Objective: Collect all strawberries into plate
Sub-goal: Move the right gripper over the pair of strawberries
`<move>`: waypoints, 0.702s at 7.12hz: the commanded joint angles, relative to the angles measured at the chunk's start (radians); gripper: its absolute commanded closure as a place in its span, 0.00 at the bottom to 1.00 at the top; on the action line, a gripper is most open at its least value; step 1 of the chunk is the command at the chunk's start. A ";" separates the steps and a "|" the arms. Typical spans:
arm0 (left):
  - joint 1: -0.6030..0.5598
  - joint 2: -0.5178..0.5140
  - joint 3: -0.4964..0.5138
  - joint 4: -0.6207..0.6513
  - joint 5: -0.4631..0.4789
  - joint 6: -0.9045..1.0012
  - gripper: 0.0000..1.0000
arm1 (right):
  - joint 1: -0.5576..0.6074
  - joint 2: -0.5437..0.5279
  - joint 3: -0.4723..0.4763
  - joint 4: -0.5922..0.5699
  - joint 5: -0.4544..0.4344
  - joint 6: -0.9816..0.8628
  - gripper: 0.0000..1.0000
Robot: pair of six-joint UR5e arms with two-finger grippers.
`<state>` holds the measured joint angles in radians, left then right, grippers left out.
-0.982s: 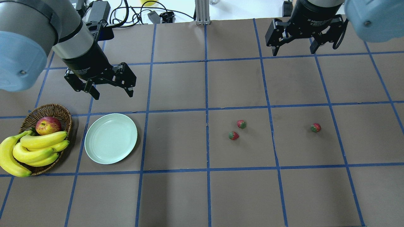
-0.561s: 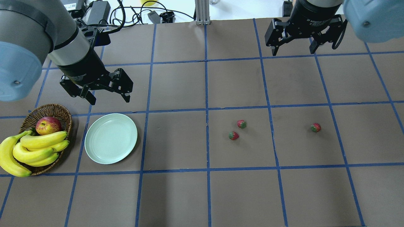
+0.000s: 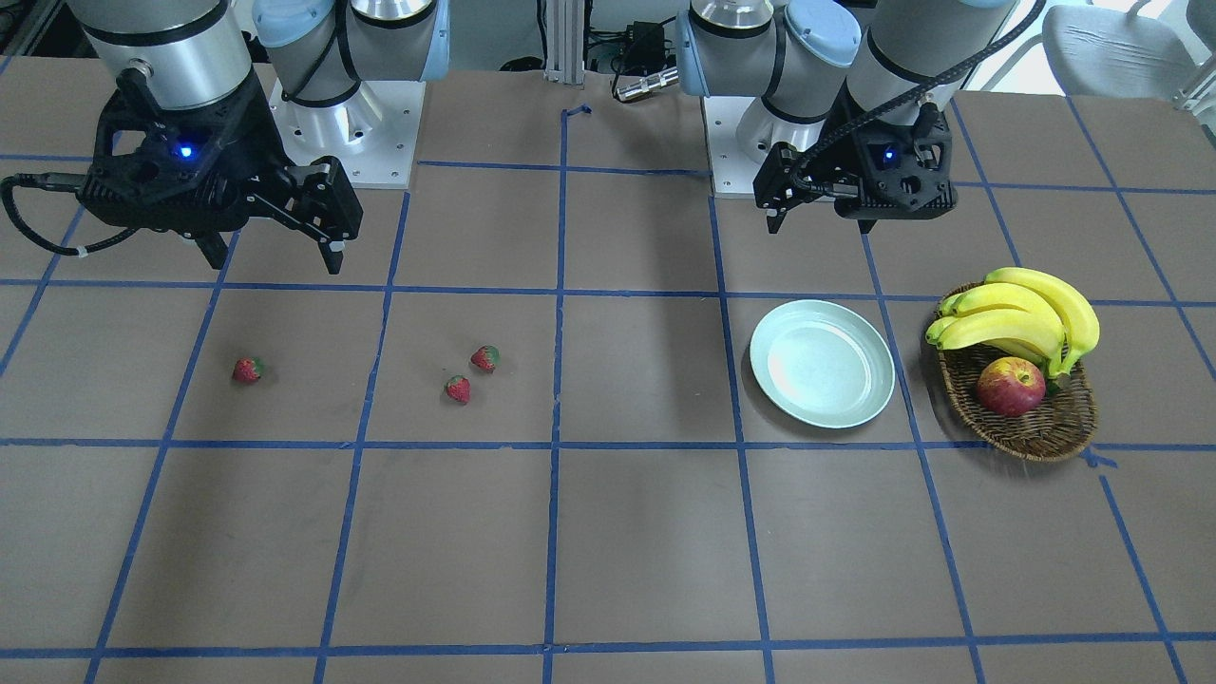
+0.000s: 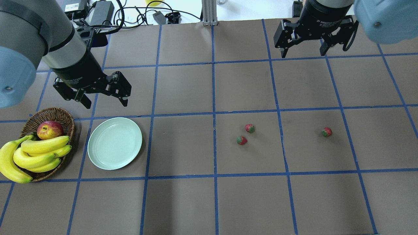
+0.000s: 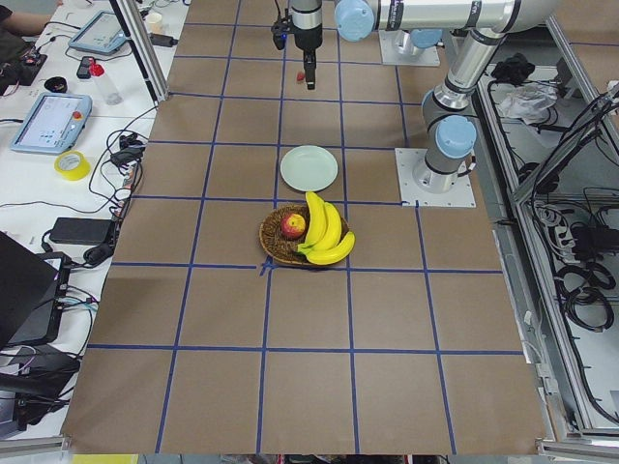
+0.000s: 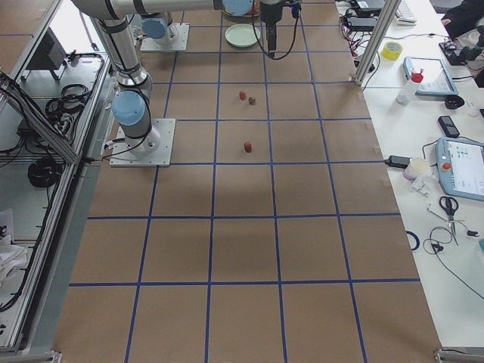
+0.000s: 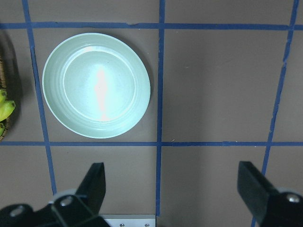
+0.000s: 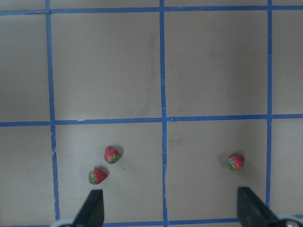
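Observation:
Three small red strawberries lie on the brown table: two close together (image 4: 249,128) (image 4: 241,140) and one further right (image 4: 326,132). They also show in the front view (image 3: 484,358) (image 3: 458,389) (image 3: 247,370) and the right wrist view (image 8: 111,154) (image 8: 97,176) (image 8: 236,161). The pale mint-green plate (image 4: 114,143) (image 3: 823,363) (image 7: 96,85) is empty, on the left. My left gripper (image 4: 105,101) is open, above the table just behind the plate. My right gripper (image 4: 303,52) is open, high at the back, behind the strawberries.
A wicker basket (image 4: 49,116) with a red-yellow apple (image 4: 49,129) and a bunch of bananas (image 4: 31,156) stands left of the plate. Cables and a metal post (image 4: 209,12) lie beyond the table's back edge. Blue tape lines grid the table.
My left gripper has moved left and a little toward the plate and basket. My right gripper has barely moved. The strawberries and plate have not moved.

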<state>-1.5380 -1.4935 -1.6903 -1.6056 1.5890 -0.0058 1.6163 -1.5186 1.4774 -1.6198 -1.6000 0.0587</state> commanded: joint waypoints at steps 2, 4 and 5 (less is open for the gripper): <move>0.073 -0.021 0.012 0.015 -0.001 0.134 0.00 | 0.000 0.001 0.001 0.006 -0.002 0.050 0.00; 0.070 -0.017 0.017 0.027 0.015 0.127 0.00 | 0.045 0.035 0.009 0.012 0.008 0.297 0.00; 0.070 -0.024 0.012 0.036 0.017 0.127 0.00 | 0.138 0.087 0.027 -0.009 0.014 0.440 0.00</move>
<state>-1.4681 -1.5117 -1.6756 -1.5791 1.5997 0.1198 1.6723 -1.4792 1.4886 -1.6146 -1.5922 0.3404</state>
